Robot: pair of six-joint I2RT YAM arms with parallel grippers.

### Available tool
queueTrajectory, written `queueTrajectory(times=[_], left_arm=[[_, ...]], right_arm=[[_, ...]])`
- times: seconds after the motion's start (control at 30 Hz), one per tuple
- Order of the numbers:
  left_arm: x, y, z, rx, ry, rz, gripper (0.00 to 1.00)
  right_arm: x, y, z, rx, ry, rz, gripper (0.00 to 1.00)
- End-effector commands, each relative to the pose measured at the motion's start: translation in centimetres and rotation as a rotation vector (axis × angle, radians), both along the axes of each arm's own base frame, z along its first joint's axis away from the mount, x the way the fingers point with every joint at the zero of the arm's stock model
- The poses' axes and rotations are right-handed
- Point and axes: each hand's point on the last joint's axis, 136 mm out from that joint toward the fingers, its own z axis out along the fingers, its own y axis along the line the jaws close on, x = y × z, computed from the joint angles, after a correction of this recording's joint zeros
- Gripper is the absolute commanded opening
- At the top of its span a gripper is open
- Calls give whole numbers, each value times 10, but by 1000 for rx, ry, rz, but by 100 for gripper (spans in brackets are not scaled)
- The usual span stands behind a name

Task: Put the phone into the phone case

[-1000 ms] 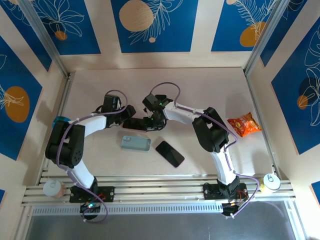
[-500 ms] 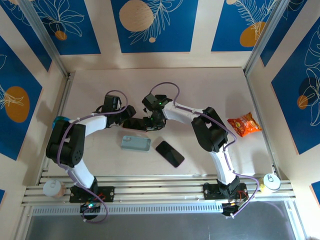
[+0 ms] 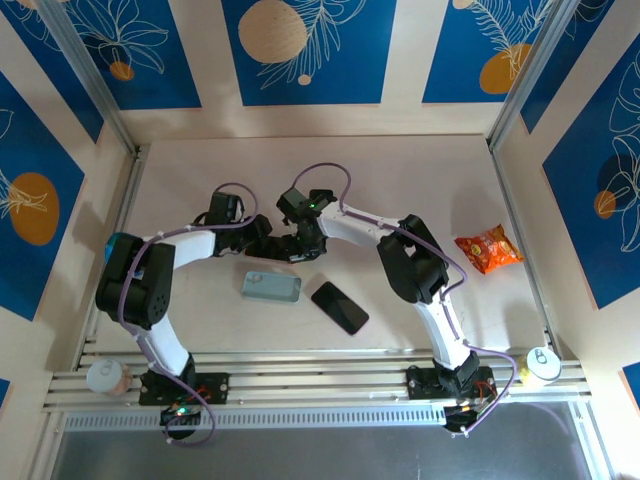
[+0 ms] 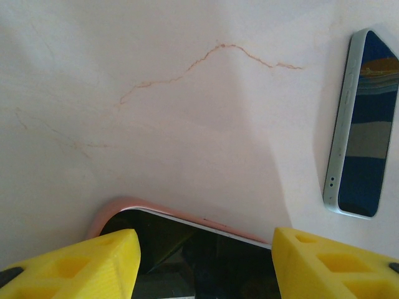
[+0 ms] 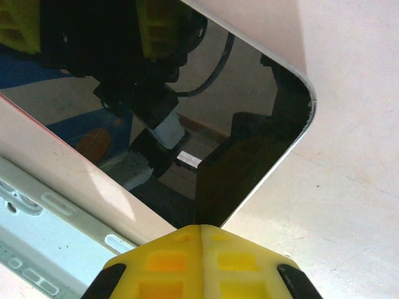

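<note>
Left arm (image 3: pixel 138 285): elbow out at 9 o'clock, forearm running toward 3 o'clock. Left gripper (image 3: pixel 262 244): low, yellow fingers (image 4: pixel 75 265) spread wide.

Right arm (image 3: pixel 412 262): forearm reaching toward 10 o'clock. Right gripper (image 3: pixel 300 246): low, fingers pressed together (just beside its counterpart).

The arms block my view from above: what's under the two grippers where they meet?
A dark glossy slab with a pink rim lies on the table, below the open left gripper. The shut right gripper meets its edge. The rest is covered.
</note>
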Motion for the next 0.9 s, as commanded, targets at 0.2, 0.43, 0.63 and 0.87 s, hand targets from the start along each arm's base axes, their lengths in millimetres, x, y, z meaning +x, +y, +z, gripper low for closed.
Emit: queueTrajectory(times=[0.2, 0.43, 0.63, 0.87], left_arm=[[-11, 7, -15, 32, 42, -11, 60], [-17, 9, -20, 36, 54, -4, 60], [-22, 11, -25, 32, 63, 5, 59], [-24, 11, -27, 30, 65, 8, 59]], right_arm=[[-66, -26, -121, -229, 214, 99, 0], [-80, -29, -135, -255, 263, 117, 0], [-91, -32, -147, -277, 315, 130, 0], [-96, -31, -153, -279, 343, 137, 0]])
